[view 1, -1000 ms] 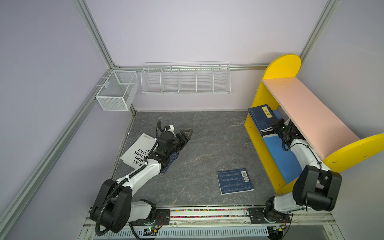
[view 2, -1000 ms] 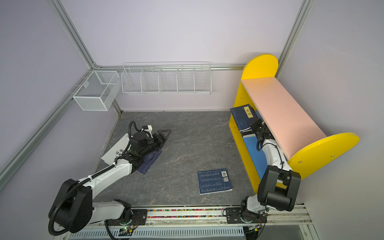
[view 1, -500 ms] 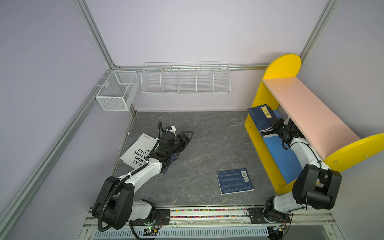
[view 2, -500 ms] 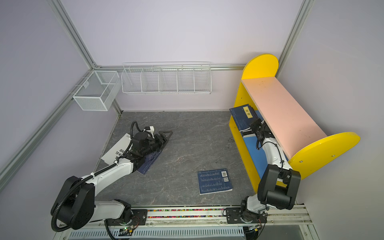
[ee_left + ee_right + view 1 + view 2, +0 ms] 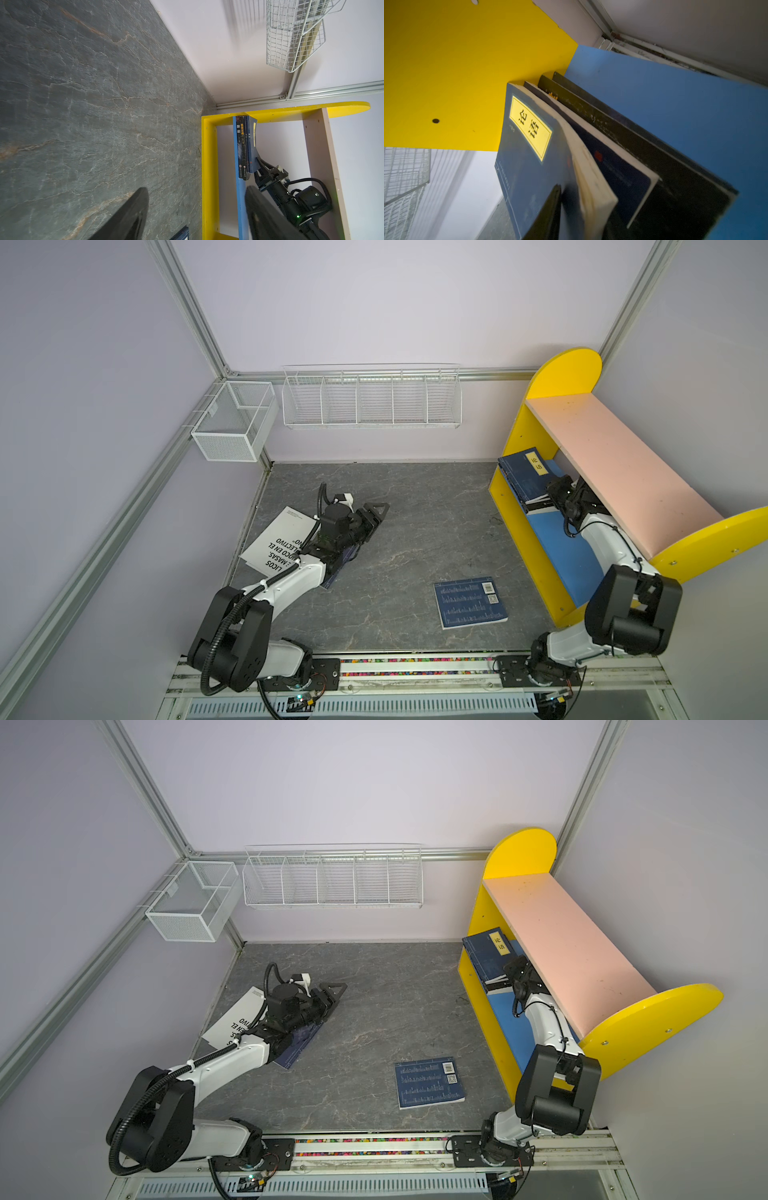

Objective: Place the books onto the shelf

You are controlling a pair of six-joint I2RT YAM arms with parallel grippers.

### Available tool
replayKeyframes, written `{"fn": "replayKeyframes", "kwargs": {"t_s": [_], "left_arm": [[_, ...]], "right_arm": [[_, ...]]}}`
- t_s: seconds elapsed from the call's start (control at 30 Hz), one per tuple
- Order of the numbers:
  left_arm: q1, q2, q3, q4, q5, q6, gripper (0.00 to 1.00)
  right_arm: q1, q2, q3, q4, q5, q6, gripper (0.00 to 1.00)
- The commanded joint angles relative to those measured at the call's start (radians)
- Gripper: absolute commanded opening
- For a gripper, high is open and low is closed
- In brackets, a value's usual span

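The shelf (image 5: 615,464) stands at the right. On its blue lower board (image 5: 675,104), at the far end, lie stacked books (image 5: 521,475): a navy one with a yellow label (image 5: 529,155) over another navy and two black ones (image 5: 654,155). My right gripper (image 5: 548,493) is at the stack's near edge, open. One finger (image 5: 548,214) hovers just off the top cover; the other is hidden. A navy barcode book (image 5: 469,601) lies on the floor. The white book (image 5: 278,541) and a navy one (image 5: 338,568) lie under my left arm. My left gripper (image 5: 380,508) is open and empty.
A white wire rack (image 5: 372,400) hangs on the back wall and a white mesh basket (image 5: 232,427) in the left corner. The arms' base rail (image 5: 415,666) runs along the front edge. Grey stone floor (image 5: 83,104) stretches between the left gripper and the shelf.
My right gripper's jaws have eased apart from the top navy book on the stack. The left gripper has crept slightly towards the shelf, still open.
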Motion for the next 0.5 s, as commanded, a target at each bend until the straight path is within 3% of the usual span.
{"fn": "replayKeyframes", "kwargs": {"t_s": [0.0,0.47], "left_arm": [[0.004,0.017,0.024,0.037,0.017,-0.013,0.74],[-0.001,0.048,0.026,0.071,0.040,-0.024,0.73]], "right_arm": [[-0.007,-0.034,-0.003,0.138,0.060,0.031,0.44],[0.013,-0.134,-0.048,0.082,0.215,0.018,0.59]]}}
